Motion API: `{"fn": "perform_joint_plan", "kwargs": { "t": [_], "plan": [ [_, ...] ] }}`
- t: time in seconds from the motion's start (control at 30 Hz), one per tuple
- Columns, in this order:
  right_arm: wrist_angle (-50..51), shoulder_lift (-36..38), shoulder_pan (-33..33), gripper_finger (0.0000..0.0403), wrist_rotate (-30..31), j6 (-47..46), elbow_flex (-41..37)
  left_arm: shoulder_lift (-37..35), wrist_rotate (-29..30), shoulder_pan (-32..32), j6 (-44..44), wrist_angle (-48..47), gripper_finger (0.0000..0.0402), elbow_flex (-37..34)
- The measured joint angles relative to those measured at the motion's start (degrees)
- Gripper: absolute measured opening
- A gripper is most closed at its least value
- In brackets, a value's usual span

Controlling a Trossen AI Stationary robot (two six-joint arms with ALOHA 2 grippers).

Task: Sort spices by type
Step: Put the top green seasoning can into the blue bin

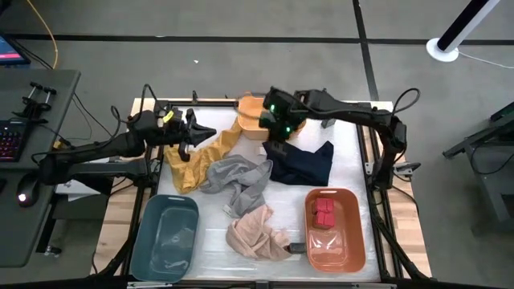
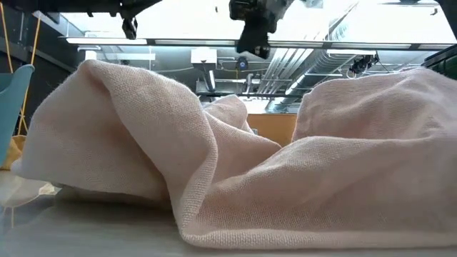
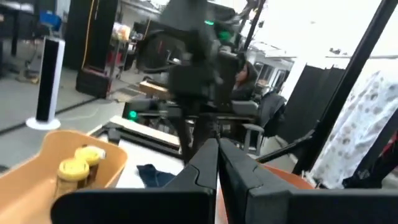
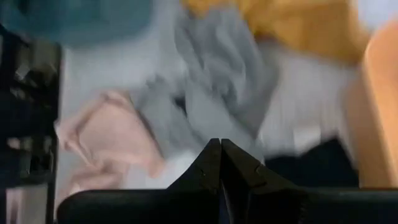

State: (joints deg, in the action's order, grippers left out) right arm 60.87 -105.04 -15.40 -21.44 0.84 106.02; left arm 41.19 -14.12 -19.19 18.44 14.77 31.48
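Note:
Two yellow-lidded jars [image 3: 73, 167] stand in a tan bin [image 1: 249, 108] at the table's far edge. Red tins [image 1: 324, 212] lie in a salmon bin [image 1: 353, 241] near the right front. A small dark thing [image 1: 295, 248] rests on the table beside the pink cloth; I cannot tell what it is. My left gripper [image 1: 210, 130] [image 3: 217, 152] is shut and empty, hovering over the mustard cloth, left of the tan bin. My right gripper [image 1: 277, 147] [image 4: 220, 149] is shut and empty, raised above the navy cloth's far edge, just in front of the tan bin.
Cloths lie crumpled across the table: mustard [image 1: 201, 156], grey [image 1: 237, 177], navy [image 1: 303, 162] and pink [image 1: 257, 233], the pink one filling the low view [image 2: 235, 178]. A teal bin [image 1: 143, 241] sits at the left front corner.

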Motion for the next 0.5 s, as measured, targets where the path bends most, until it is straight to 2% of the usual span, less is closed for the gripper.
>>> {"fn": "perform_joint_plan", "kwargs": {
  "t": [0.17,0.3,0.5],
  "plan": [
    [9.4,3.8,0.7,0.0,11.2,-1.4,0.0,-0.2,-0.7,0.0,0.8,-3.3,0.0,-1.2],
    [14.3,10.2,-3.1,0.0,17.7,-4.5,0.0,-0.8,-0.7,0.1,1.7,-6.6,0.0,-1.3],
    [22.0,20.3,-10.1,0.0,33.0,-14.4,0.0,-2.2,-0.7,0.1,2.6,-5.8,0.0,-1.3]
  ]
}}
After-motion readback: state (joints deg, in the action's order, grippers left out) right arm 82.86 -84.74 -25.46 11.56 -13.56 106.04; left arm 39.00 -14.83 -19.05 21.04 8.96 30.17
